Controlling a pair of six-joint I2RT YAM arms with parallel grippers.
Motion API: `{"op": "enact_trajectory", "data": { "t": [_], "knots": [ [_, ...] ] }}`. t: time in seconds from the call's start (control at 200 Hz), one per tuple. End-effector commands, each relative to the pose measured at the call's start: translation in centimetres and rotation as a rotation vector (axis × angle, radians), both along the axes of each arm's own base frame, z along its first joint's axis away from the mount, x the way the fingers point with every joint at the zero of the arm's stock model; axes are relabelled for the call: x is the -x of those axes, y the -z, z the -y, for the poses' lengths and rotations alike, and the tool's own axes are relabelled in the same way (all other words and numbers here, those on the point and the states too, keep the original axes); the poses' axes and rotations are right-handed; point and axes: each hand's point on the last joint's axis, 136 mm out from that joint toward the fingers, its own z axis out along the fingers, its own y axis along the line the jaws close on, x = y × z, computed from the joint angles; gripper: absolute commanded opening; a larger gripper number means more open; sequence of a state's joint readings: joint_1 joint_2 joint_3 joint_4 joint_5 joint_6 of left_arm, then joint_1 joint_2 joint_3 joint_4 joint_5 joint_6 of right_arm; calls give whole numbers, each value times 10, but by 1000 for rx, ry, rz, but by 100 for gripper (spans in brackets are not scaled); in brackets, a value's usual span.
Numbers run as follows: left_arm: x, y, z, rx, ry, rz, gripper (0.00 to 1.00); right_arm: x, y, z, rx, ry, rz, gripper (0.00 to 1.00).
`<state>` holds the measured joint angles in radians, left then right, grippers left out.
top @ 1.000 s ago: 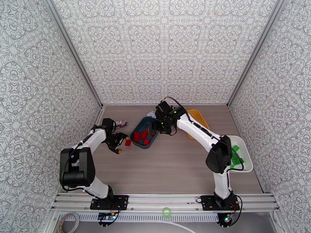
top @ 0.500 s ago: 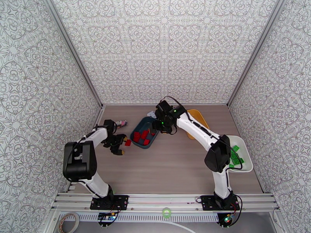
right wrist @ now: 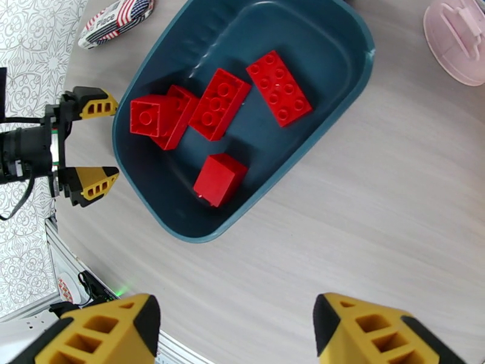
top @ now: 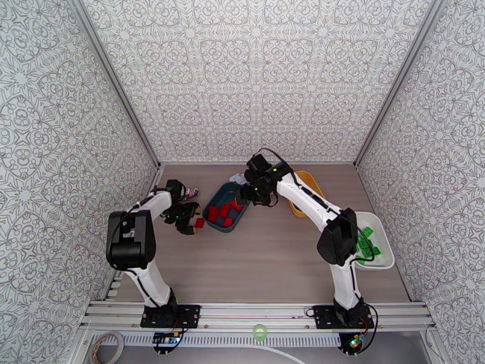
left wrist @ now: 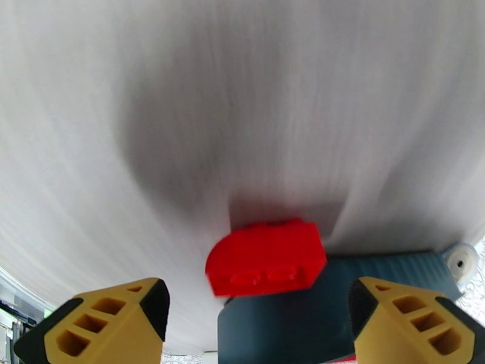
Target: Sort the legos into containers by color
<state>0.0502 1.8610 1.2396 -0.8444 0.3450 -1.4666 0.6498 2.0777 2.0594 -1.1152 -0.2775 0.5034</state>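
One red lego [top: 199, 222] [left wrist: 267, 257] lies on the table just left of the dark teal tray [top: 213, 222] [right wrist: 327, 37]. My left gripper [top: 191, 219] [left wrist: 257, 316] is open, low at the table, its yellow fingers [left wrist: 115, 316] either side of that brick without touching it. Several red legos [right wrist: 218, 104] lie inside the teal tray. Open and holding nothing, my right gripper [top: 251, 194] [right wrist: 239, 332] hovers above the tray's right end. The white tray [top: 388, 259] holds green legos [top: 367, 244]. My right arm partly covers the yellow tray [top: 308, 179].
A striped wrapped packet [top: 190, 192] [right wrist: 118, 19] lies behind the left gripper near the left wall. A pale pink cup [right wrist: 461, 31] stands to the right of the teal tray's back end. Bare wooden tabletop [top: 267, 262] stretches toward the arm bases.
My left gripper has swung back and toward the teal tray, coming in around the red brick, which has stayed put. The right gripper has shifted slightly toward the back.
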Motion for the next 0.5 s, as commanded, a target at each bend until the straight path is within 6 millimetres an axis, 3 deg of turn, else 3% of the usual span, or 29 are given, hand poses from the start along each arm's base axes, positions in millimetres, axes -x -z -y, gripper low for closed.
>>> {"op": "enact_trajectory", "data": {
  "t": [0.0,0.24,0.495],
  "knots": [
    [3,1,8,15,-6,-56,84,-6,-4,3,-13,-4,0,71],
    [-3,6,8,11,8,-91,83,-6,-4,5,-12,-1,-2,70],
    [11,16,10,22,0,-134,75,-8,-7,8,-16,13,10,70]
  ]
}}
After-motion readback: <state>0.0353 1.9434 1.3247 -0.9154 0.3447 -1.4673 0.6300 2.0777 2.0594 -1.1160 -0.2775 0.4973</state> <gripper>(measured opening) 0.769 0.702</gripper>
